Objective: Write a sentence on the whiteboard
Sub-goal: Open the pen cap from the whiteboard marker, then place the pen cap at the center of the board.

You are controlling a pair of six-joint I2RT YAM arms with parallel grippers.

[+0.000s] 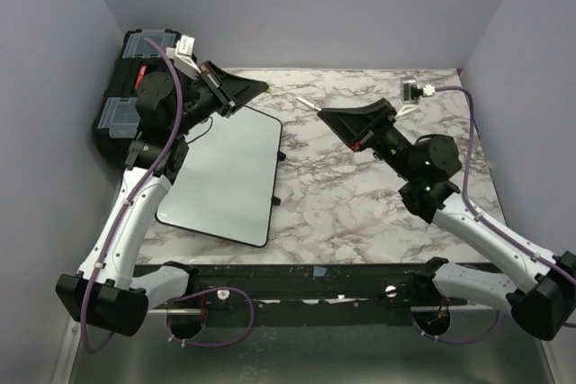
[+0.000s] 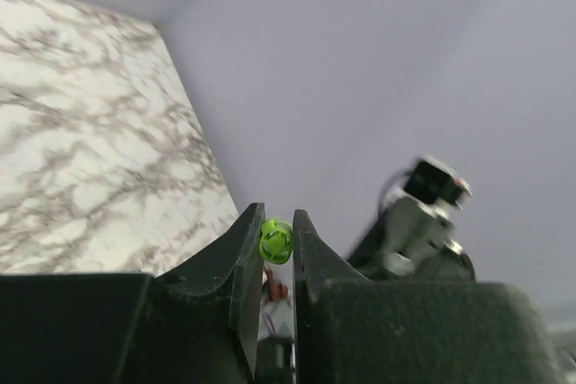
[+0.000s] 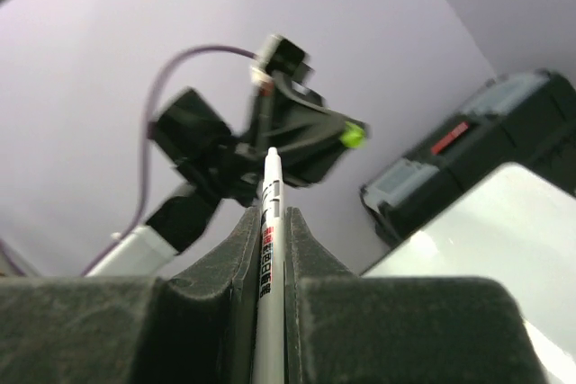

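- The flat rectangular whiteboard (image 1: 225, 173), white-faced with rounded corners and a thin black rim, lies on the marble table. It is below the right gripper (image 3: 270, 218) and off to that gripper's left, well apart from it. Its long axis runs from the near edge towards the far wall, tilted a little.
- I see no green writing on its face, so I judge the sentence not yet begun.
- The black plastic toolbox (image 1: 126, 101) with clear lid compartments sits behind the left gripper (image 1: 255, 87), on its outer side, just beside the board's far left corner.
- The left gripper is the nearer of the two, hanging above the board's far edge. The writing tool is in the right gripper, though, so I judge that arm must swing left and down.
- The right gripper's jaws are nearly together, clamped on a slim white marker pen (image 3: 271, 177) with red and black print. The pen runs along the fingers and sticks out past their tips towards the left gripper.
- The pen's outer end is a bare nib.
- The left gripper's jaws are pinched on a small round bright green cap (image 2: 276, 241), which sits right at the fingertips.
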